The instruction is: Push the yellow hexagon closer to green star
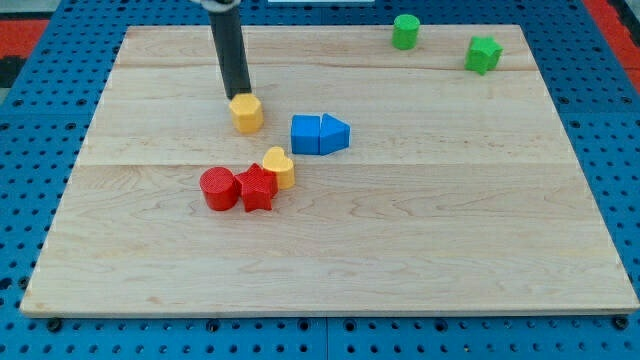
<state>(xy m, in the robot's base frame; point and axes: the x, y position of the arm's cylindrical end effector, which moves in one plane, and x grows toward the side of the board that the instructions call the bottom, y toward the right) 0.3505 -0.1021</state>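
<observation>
Red, blue, green blocks

yellow hexagon, green star, blue blocks, red blocks

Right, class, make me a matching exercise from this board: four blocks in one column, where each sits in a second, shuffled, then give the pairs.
1. yellow hexagon
2. green star
3. red cylinder
4. blue cube

A. touching the blue triangular block
B. near the view's top right corner
C. right at my tip
D. left of the red star, touching it

Pairs: 1-C, 2-B, 3-D, 4-A
</observation>
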